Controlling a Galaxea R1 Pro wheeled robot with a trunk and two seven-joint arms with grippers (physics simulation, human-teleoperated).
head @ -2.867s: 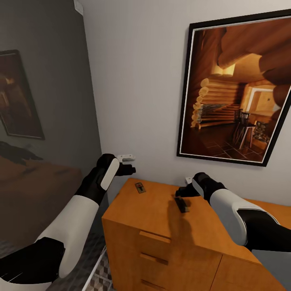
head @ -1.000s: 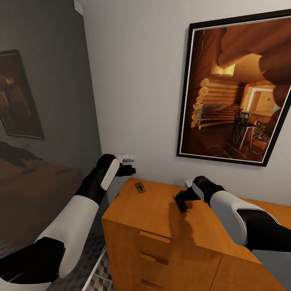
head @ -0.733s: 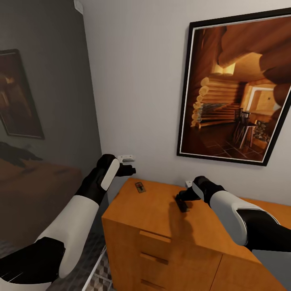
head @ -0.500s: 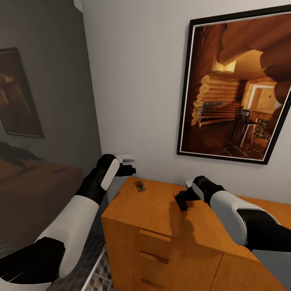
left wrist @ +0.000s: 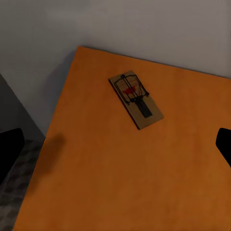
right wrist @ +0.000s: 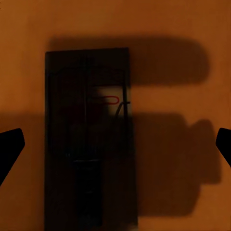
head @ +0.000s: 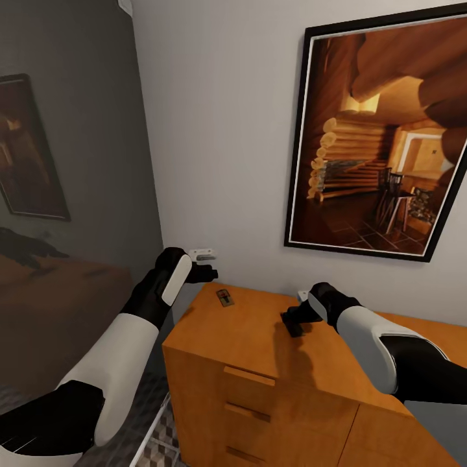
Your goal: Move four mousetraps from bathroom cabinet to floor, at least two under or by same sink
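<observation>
Nearest me, the right gripper [head: 293, 322] hangs low over the top of an orange-brown wooden cabinet [head: 246, 337], its dark fingertips [right wrist: 10, 147] spread wide to either side of a mousetrap [right wrist: 88, 139] that lies flat in shadow on the wood, nothing clamped between them. Farther back, near the cabinet's rear left corner, a second mousetrap [head: 225, 299] lies flat and well apart from the first, and the left gripper [head: 206, 269] is poised above and just left of that corner, its fingers likewise apart and empty. Behind it all, a framed picture [head: 376, 136] of a log cabin hangs on the white wall [head: 220, 130].
</observation>
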